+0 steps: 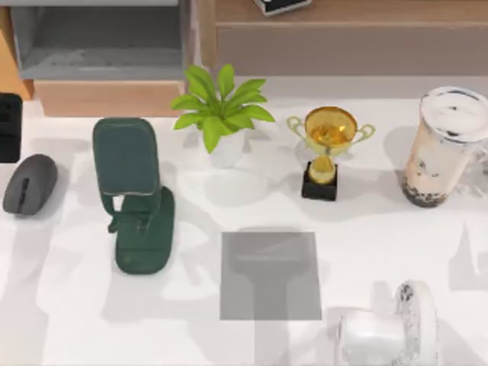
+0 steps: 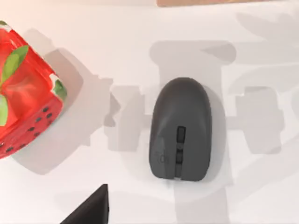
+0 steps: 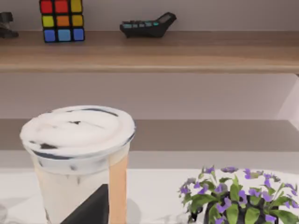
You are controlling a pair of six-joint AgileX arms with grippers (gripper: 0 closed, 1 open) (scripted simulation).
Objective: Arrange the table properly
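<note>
The glossy white table [image 1: 69,320] carries a dark grey mouse [image 1: 30,184] at its left side, which the left wrist view shows from straight above as the mouse [image 2: 180,129]. A black part of my left gripper [image 2: 91,209] hangs over the table near the mouse, not touching it. A bubble tea cup [image 1: 444,146] with a white lid stands at the right. A white object [image 1: 389,329] is at the front right, and a black part of my right gripper [image 3: 89,208] shows in front of the cup [image 3: 79,161].
A green phone stand [image 1: 136,197], a potted green plant [image 1: 221,114], a gold trophy [image 1: 326,152] and a grey square mat [image 1: 270,275] occupy the middle. A wooden shelf unit [image 1: 328,42] runs along the back. A red strawberry-print box [image 2: 23,88] lies beside the mouse, a purple-flowered plant [image 3: 238,196] by the cup.
</note>
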